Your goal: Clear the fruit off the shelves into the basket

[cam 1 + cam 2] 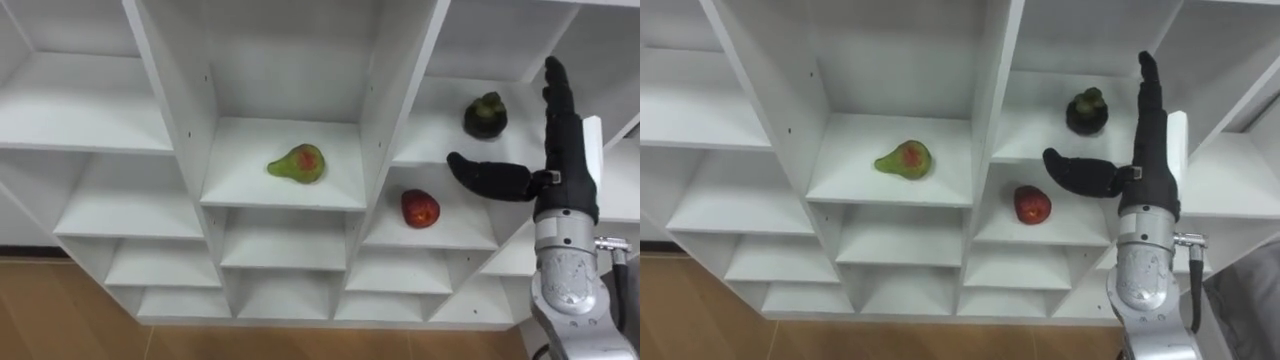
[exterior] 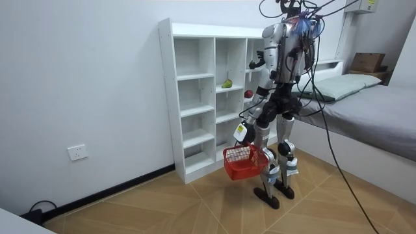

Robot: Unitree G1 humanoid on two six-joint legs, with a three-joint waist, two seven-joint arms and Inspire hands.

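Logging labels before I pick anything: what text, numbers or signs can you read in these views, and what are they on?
No text is readable in any view.
Closet, pear, red fruit, dark fruit: no labels visible.
Right robot hand: no readable marking.
Red basket, cardboard box: too small to tell.

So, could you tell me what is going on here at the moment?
The robot stands before the white shelf unit, there to collect fruit. Its right hand is raised and open in front of the right column, holding nothing. It is beside a dark fruit on the upper shelf, and a red apple lies one shelf down. A green pear lies in the middle column. A red basket hangs at its lowered left hand.
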